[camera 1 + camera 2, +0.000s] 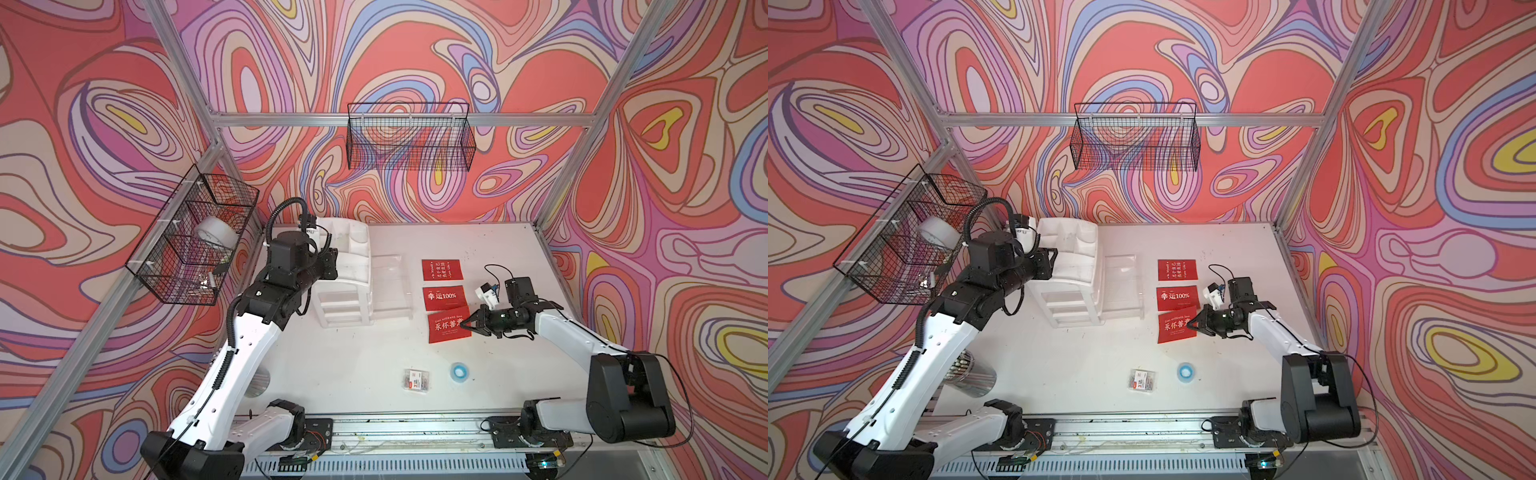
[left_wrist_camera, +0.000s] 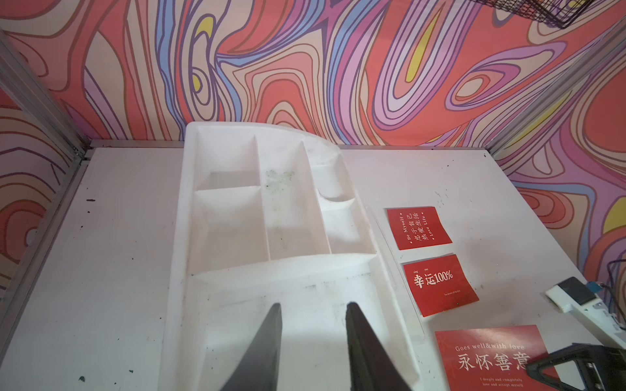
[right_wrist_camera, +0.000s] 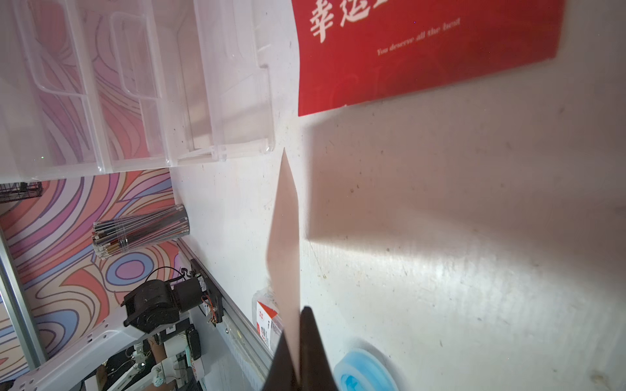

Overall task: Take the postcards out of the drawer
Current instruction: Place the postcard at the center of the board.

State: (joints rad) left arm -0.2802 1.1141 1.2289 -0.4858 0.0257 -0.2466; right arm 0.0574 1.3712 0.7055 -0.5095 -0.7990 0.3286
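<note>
Well, right claw pinches a tilted red postcard (white lettering); two postcards lie flat alongside; left claw gapes empty.

There are three red postcards, one white drawer organizer, one clear packet, one blue tape roll and one clear cup of pens. The wire baskets are two.

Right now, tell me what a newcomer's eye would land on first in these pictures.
The swirling red, purple and blue walls dominate every side. On the white table, three red postcards form a column beside the white drawer unit, its clear drawer pulled out. The right end effector pinches the nearest postcard by its edge.
</note>
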